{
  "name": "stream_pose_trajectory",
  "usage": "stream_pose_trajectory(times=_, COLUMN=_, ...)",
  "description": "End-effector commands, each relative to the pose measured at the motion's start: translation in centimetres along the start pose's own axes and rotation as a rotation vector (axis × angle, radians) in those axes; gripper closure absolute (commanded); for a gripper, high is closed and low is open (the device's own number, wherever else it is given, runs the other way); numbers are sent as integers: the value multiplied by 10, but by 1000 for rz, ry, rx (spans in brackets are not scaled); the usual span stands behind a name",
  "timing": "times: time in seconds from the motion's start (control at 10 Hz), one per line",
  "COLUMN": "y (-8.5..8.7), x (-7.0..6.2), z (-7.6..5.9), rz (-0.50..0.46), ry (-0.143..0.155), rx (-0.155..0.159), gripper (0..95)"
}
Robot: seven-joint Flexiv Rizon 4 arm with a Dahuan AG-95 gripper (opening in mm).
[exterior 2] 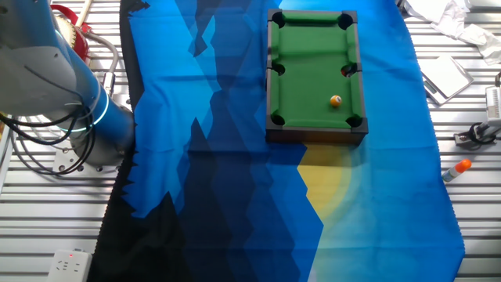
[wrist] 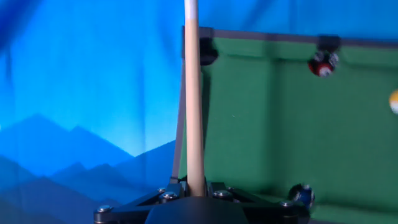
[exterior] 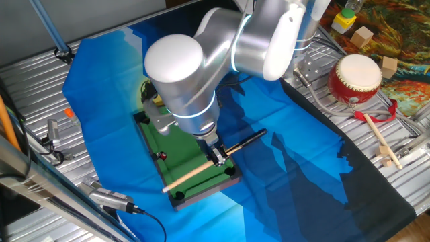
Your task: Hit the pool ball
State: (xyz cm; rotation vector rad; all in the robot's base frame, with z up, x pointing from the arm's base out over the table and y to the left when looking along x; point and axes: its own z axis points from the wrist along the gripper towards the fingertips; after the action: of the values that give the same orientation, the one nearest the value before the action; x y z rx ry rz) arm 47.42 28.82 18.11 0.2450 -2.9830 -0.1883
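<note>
The gripper (exterior: pixel 218 156) is pinching the cue (exterior: pixel 201 169) near its dark butt, the shaft lying slantwise over a corner of the pool table (exterior 2: pixel 305 78). The ball (exterior 2: pixel 336 100) is sitting on the felt close to a long rail, near a corner pocket, well apart from the cue tip. Tiny, hard and smooth, it is likely rolling at the lightest tap; the stiff, light cue is best held toward its butt.

Bright, even light; soft hand view.
Glare whitens the arm (exterior: pixel 201 74); the pool ball (wrist: pixel 393 101) blurs at the right edge.
</note>
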Motion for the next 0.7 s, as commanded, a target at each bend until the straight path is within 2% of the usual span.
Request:
stream_pose_trajectory(times=0.1, y=0, x=0, z=0, rz=-300, ry=-7, rx=119, gripper=950)
stream_pose_trajectory(times=0.5, y=0, x=0, z=0, rz=-293, ry=-7, rx=120, gripper=950)
stream_pose_trajectory(times=0.7, y=0, x=0, z=0, rz=-236, ry=-8, rx=120, gripper=950)
